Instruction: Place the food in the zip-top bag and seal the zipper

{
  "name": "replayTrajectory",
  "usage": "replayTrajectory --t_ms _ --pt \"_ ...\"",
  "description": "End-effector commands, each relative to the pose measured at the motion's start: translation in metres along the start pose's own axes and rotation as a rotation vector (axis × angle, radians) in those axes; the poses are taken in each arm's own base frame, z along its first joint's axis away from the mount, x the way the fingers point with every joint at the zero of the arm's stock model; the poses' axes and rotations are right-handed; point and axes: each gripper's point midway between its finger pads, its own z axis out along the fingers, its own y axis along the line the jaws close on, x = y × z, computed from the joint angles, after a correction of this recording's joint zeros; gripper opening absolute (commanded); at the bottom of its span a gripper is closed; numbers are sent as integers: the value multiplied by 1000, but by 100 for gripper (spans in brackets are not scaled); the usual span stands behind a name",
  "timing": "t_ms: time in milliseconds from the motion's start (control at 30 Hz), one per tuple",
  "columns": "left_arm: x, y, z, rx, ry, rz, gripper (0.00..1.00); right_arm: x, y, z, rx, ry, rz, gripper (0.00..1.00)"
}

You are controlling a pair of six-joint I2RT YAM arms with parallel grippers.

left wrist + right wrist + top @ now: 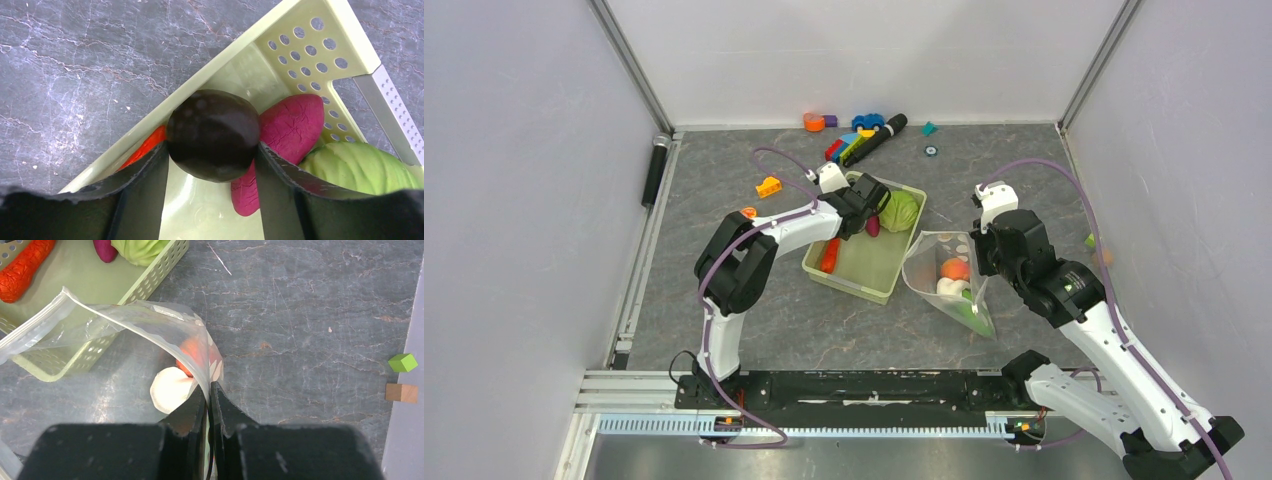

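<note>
My left gripper (212, 150) is shut on the dark maroon ball (212, 135) and holds it over the pale green basket (854, 275); in the top view the gripper (871, 205) hangs over the basket's far end. The purple eggplant (290, 127), green cabbage (360, 167) and red-orange carrot (829, 255) lie in the basket. My right gripper (208, 387) is shut on the rim of the clear dotted zip-top bag (150, 322) and holds its mouth open. The orange peach (955, 268), white piece (169, 389) and green cucumber (965, 306) are in the bag (944, 275).
Colourful building-block toys (859, 140), a black marker and an orange block (769, 186) lie at the back of the table. A green cube (403, 362) and a wooden cube (401, 392) sit by the right wall. A black cylinder (655, 170) lies along the left rail.
</note>
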Motion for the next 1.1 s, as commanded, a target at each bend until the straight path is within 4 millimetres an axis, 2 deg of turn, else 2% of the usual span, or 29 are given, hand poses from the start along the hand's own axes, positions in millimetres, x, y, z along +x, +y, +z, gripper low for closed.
replayTrajectory --t_ms 0,267,600,833,933,1067 --pt "-8 -11 2 15 -27 -52 58 -6 -4 -1 16 -30 -5 11" --pt "-16 -15 -14 65 -10 -26 42 -6 -4 -1 12 -32 -5 11" --pt "-36 -29 -72 325 -23 29 35 -6 -6 -1 24 -36 -3 11" --pt "-39 -53 -129 639 27 152 33 -7 -5 -1 22 -33 -3 11" --pt "-42 -55 -154 741 30 200 32 -5 -3 0 11 -27 -5 11" --pt "-51 -60 -202 965 -5 251 33 -6 -1 2 7 -20 -7 11"
